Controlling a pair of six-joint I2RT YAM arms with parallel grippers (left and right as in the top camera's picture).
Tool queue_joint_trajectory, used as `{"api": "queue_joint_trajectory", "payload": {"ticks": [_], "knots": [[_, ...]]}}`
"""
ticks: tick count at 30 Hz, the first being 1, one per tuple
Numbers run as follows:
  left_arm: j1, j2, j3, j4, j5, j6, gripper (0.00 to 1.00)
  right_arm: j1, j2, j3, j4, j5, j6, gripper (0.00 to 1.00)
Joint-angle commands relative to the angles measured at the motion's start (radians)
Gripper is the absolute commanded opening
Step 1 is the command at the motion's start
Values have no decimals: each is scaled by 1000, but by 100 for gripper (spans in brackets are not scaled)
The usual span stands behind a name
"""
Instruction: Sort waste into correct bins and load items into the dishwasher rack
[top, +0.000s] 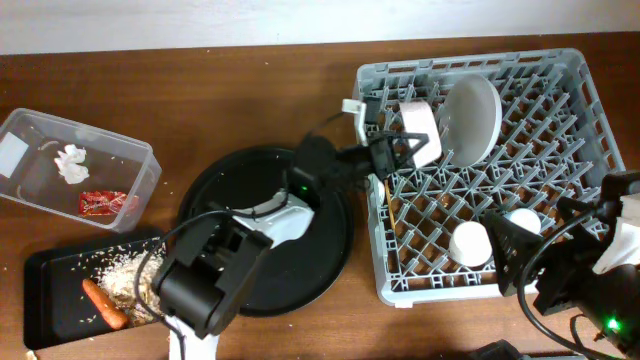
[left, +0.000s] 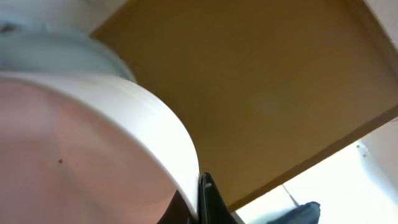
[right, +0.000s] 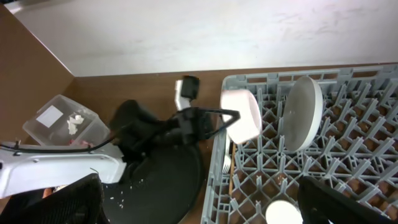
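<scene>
One plate (top: 472, 113), one bowl (top: 420, 131), two cups (top: 470, 243) (top: 522, 221)

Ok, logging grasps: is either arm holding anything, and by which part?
The left gripper holds the white round bowl by its rim, tipped on edge over the grey plastic rack. The right gripper holds nothing.

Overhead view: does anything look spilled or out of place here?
Mostly tidy. Pale crumbs lie scattered across the shallow black tray beside the carrot, and a few specks dot the round black tray. The white bowl hangs tilted in the left claw over the edge of the rack, not seated.
</scene>
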Motion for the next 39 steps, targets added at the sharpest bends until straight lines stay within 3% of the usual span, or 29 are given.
{"api": "queue_joint_trajectory", "payload": {"ticks": [1, 2, 3, 4, 5, 8, 10, 13, 15, 16, 17, 18, 19, 21, 24, 28, 36, 39], "knots": [[-14, 68, 27, -60, 14, 14, 2, 2, -2, 2, 5, 5, -3, 99], [-13, 74, 27, -138, 19, 41, 22, 2, -2, 2, 5, 5, -3, 99], [-8, 74, 27, -197, 20, 40, 33, 2, -2, 2, 5, 5, -3, 99], [2, 74, 27, -227, 29, 41, 52, 2, -2, 2, 5, 5, -3, 99], [34, 74, 27, -214, 89, 40, 99, 2, -2, 2, 5, 5, -3, 99], [204, 50, 27, -186, 296, 35, 99, 2, -2, 2, 5, 5, -3, 99], [301, -53, 27, -221, 334, 38, 99, 2, -2, 2, 5, 5, -3, 99], [342, -191, 27, -304, 334, 64, 99, 2, -2, 2, 5, 5, -3, 99], [346, -253, 27, -433, 335, 103, 99, 2, -2, 2, 5, 5, -3, 98], [348, -304, 27, -626, 315, 228, 99, 2, -2, 2, 5, 5, -3, 99], [346, -410, 27, -1081, 98, 502, 99, 2, -2, 2, 5, 5, -3, 99], [345, -506, 28, -1373, -131, 634, 99, 2, -2, 2, 5, 5, -3, 99], [352, -599, 28, -1563, -301, 681, 99, 2, -2, 2, 5, 5, -3, 99], [376, -786, 28, -1812, -552, 708, 99, 2, -2, 2, 5, 5, -3, 99], [385, -1235, 55, -2120, -986, 715, 99, 2, -2, 2, 5, 5, -3, 99], [385, -1532, 54, -2245, -1035, 758, 99, 2, -2, 2, 5, 5, -3, 99], [385, -1516, 43, -2432, -1035, 775, 99, 0, -11, -24, 5, 5, -3, 99], [385, -1516, 43, -2564, -1034, 774, 99, -69, -172, -219, 20, 48, -3, 99]]}}
